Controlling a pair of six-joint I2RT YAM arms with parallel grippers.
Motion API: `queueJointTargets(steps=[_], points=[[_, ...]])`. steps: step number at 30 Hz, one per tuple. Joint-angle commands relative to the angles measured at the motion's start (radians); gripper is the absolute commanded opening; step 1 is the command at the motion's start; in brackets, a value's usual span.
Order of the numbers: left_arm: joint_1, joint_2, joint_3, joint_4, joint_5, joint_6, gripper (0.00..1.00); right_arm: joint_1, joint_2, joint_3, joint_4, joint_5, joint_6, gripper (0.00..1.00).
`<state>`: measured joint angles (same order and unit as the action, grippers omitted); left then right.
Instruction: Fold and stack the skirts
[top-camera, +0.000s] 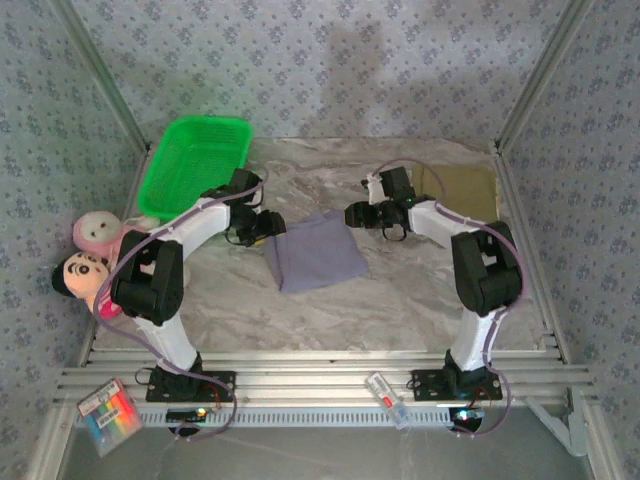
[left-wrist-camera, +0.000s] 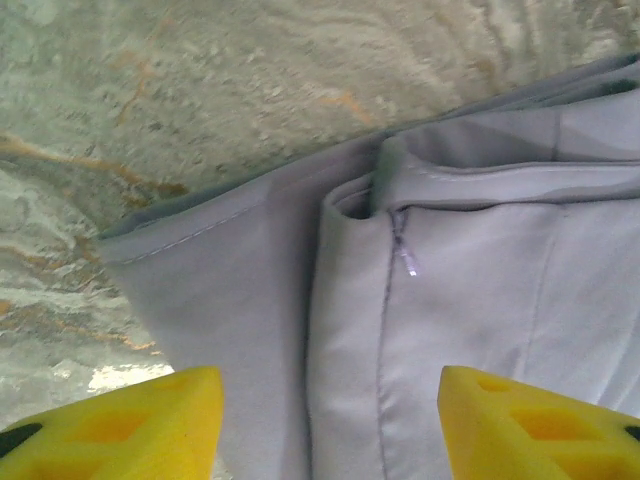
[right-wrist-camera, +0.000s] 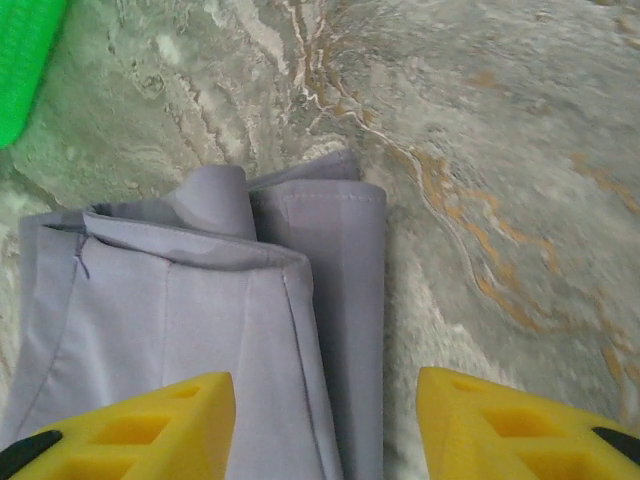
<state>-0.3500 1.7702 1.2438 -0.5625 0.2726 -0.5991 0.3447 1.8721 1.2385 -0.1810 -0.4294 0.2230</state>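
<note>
A lavender-grey skirt (top-camera: 315, 252) lies folded flat in the middle of the marble-patterned table. My left gripper (top-camera: 268, 228) hovers at its left top corner, and my right gripper (top-camera: 355, 215) at its right top corner. In the left wrist view the yellow fingers (left-wrist-camera: 130, 425) stand apart over the skirt's (left-wrist-camera: 450, 260) waistband and zip, and the left gripper (left-wrist-camera: 330, 430) is open and holds nothing. In the right wrist view the right gripper (right-wrist-camera: 325, 430) is open above the folded edge of the skirt (right-wrist-camera: 200, 320), with nothing between its pads. An olive-khaki skirt (top-camera: 462, 185) lies flat at the back right.
A green plastic basket (top-camera: 195, 165) stands at the back left, and its rim (right-wrist-camera: 25, 50) shows in the right wrist view. Plush dolls (top-camera: 90, 255) sit off the table's left edge. A colourful card (top-camera: 108, 415) lies on the near rail.
</note>
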Motion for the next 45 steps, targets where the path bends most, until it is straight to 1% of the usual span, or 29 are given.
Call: queueJointTargets(steps=[1, 6, 11, 13, 16, 21, 23, 26, 29, 31, 32, 33, 35, 36, 38, 40, 45], points=[[-0.009, -0.005, 0.007, 0.045, 0.049, -0.041, 0.59, 0.002, 0.084, 0.099, -0.118, -0.086, -0.166, 0.51], [-0.008, 0.009, -0.005, 0.051, 0.061, -0.046, 0.59, 0.008, 0.179, 0.188, -0.162, -0.11, -0.171, 0.5], [-0.009, 0.024, -0.007, 0.062, 0.081, -0.049, 0.59, 0.017, 0.2, 0.214, -0.168, -0.136, -0.172, 0.48], [-0.009, 0.033, 0.0, 0.061, 0.086, -0.047, 0.59, 0.019, 0.199, 0.215, -0.169, -0.145, -0.174, 0.43], [-0.01, 0.049, 0.012, 0.062, 0.091, -0.047, 0.59, 0.024, 0.177, 0.205, -0.158, -0.164, -0.184, 0.25], [-0.018, 0.1, 0.052, 0.051, 0.11, -0.031, 0.59, 0.037, 0.118, 0.188, -0.135, -0.209, -0.198, 0.05], [-0.023, 0.117, 0.07, 0.039, 0.1, -0.021, 0.59, 0.044, 0.096, 0.181, -0.124, -0.249, -0.2, 0.0], [-0.023, 0.133, 0.074, 0.038, 0.085, -0.009, 0.58, 0.054, 0.069, 0.172, -0.085, -0.309, -0.196, 0.0], [-0.02, 0.143, 0.069, 0.035, 0.079, 0.006, 0.49, 0.057, 0.077, 0.184, -0.067, -0.33, -0.177, 0.0], [-0.017, 0.137, 0.056, 0.041, 0.068, 0.014, 0.38, 0.056, 0.095, 0.2, -0.066, -0.334, -0.169, 0.0], [-0.014, 0.131, 0.043, 0.048, 0.061, 0.018, 0.29, 0.056, 0.104, 0.208, -0.068, -0.333, -0.167, 0.0], [-0.011, 0.125, 0.03, 0.054, 0.053, 0.019, 0.24, 0.055, 0.113, 0.216, -0.068, -0.332, -0.165, 0.0], [-0.002, 0.114, -0.003, 0.069, 0.044, 0.023, 0.18, 0.055, 0.125, 0.226, -0.06, -0.336, -0.156, 0.0], [0.004, 0.109, -0.024, 0.081, 0.043, 0.025, 0.12, 0.053, 0.129, 0.231, -0.051, -0.342, -0.15, 0.0], [0.016, 0.101, -0.064, 0.102, 0.039, 0.03, 0.05, 0.054, 0.137, 0.241, -0.033, -0.362, -0.143, 0.0], [0.027, 0.094, -0.099, 0.121, 0.039, 0.036, 0.01, 0.053, 0.146, 0.252, -0.019, -0.374, -0.139, 0.0], [0.04, 0.077, -0.164, 0.171, 0.032, 0.06, 0.0, 0.033, 0.2, 0.304, 0.018, -0.359, -0.096, 0.0]])
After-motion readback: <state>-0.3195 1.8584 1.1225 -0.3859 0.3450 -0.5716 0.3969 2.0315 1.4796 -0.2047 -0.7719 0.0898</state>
